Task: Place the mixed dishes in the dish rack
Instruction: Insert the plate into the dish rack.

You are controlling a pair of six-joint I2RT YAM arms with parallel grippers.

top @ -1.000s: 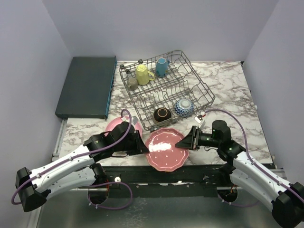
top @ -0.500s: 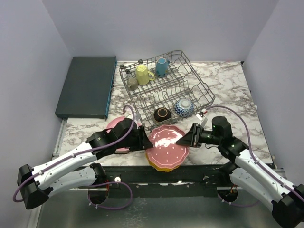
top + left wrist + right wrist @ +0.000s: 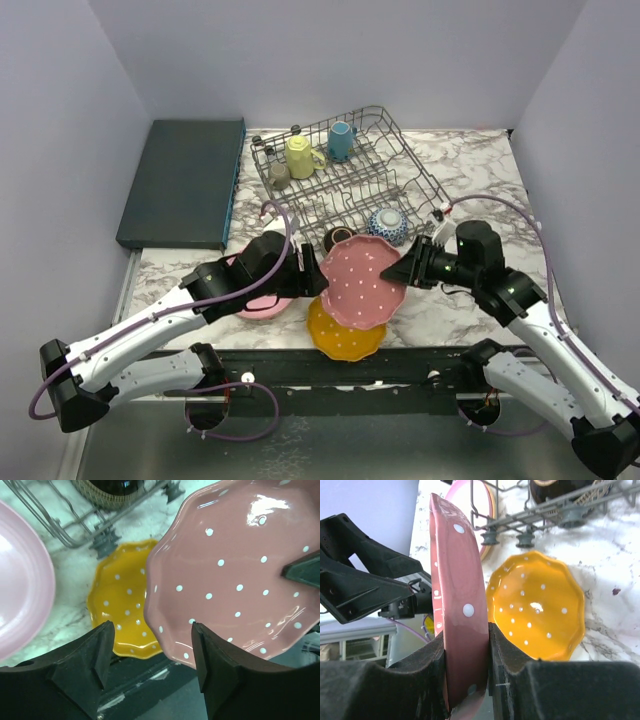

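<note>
Your right gripper [image 3: 405, 270] clamps the pink dotted plate [image 3: 362, 280] by its rim, tilted up just in front of the dish rack [image 3: 416, 155]. Your left gripper [image 3: 150, 640] stands wide beside the plate.

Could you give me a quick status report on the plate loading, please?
Right gripper shut on pink dotted plate, held up, tilted. Left gripper open beside it. Dish rack just behind; brown bowl sits in its near end.

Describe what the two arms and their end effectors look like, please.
The left arm and right arm have white shells with black joints and bases. A thin purple cable runs along each. The left end effector and right end effector are matte black, with two blocky, angular fingers.
</note>
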